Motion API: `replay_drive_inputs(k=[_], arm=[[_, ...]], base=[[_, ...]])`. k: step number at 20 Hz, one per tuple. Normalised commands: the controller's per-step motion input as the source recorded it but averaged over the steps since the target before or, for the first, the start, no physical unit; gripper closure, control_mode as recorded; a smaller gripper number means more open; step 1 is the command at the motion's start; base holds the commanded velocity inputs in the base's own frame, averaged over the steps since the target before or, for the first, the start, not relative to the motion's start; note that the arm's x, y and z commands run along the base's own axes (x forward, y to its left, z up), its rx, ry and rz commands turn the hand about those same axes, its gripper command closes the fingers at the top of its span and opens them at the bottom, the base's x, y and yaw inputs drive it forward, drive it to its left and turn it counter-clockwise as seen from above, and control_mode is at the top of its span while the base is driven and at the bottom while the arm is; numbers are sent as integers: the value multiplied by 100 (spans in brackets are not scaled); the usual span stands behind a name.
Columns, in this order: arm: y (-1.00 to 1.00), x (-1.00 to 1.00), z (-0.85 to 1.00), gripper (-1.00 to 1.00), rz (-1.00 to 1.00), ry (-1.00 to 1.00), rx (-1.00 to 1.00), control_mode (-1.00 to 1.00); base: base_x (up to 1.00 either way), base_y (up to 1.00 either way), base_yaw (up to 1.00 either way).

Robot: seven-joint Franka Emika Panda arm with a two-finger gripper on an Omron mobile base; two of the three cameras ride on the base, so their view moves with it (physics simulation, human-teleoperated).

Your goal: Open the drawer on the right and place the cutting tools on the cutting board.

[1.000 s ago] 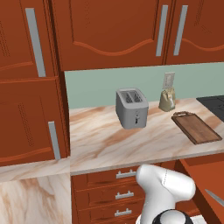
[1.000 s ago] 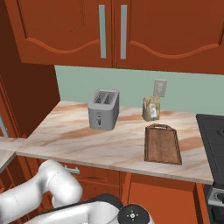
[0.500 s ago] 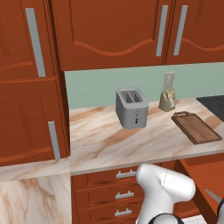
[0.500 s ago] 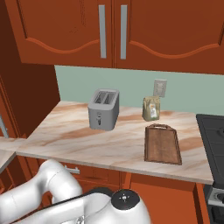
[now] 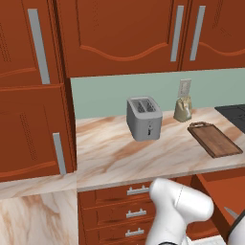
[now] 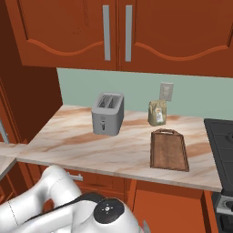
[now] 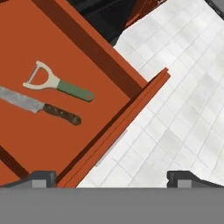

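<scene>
Looking down the hand view, the gripper (image 7: pixel 111 177) sits spread wide with nothing between its two dark tips at the bottom corners, hanging over the front edge of the drawer (image 7: pixel 109 74) and the white tiled floor (image 7: pixel 183 100). That drawer is pulled out, and both tools lie flat on its bottom at the left of the frame. The peeler (image 7: pixel 57 84) is uppermost, the knife (image 7: pixel 37 105) just below it, close but apart. Both look light, stiff and thin, so I'd guess they could skid on the wood; grabbing the green handle or the knife's dark handle seems safest, not the blade. The cutting board (image 6: pixel 169 149) is up on the counter (image 6: pixel 91 145), right of the toaster (image 6: pixel 108 113), nothing on it yet.
</scene>
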Motion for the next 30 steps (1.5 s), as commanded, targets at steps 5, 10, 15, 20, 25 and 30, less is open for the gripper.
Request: replay_drive_inputs(k=[5, 10, 15, 20, 25, 30], arm=[[38, 7, 22, -100, 28, 9, -5, -100], [13, 2, 3, -100, 20, 6, -2, -100], [0, 3, 14, -100, 14, 1, 0, -100], [0, 1, 1, -100, 6, 2, 0, -100], [0, 0, 0, -100, 0, 0, 0, -100], [0, 0, 0, -100, 0, 1, 0, -100]], base=[[0, 0, 0], [0, 0, 0], [0, 0, 0], [0, 0, 0], [0, 0, 0], [0, 0, 0]])
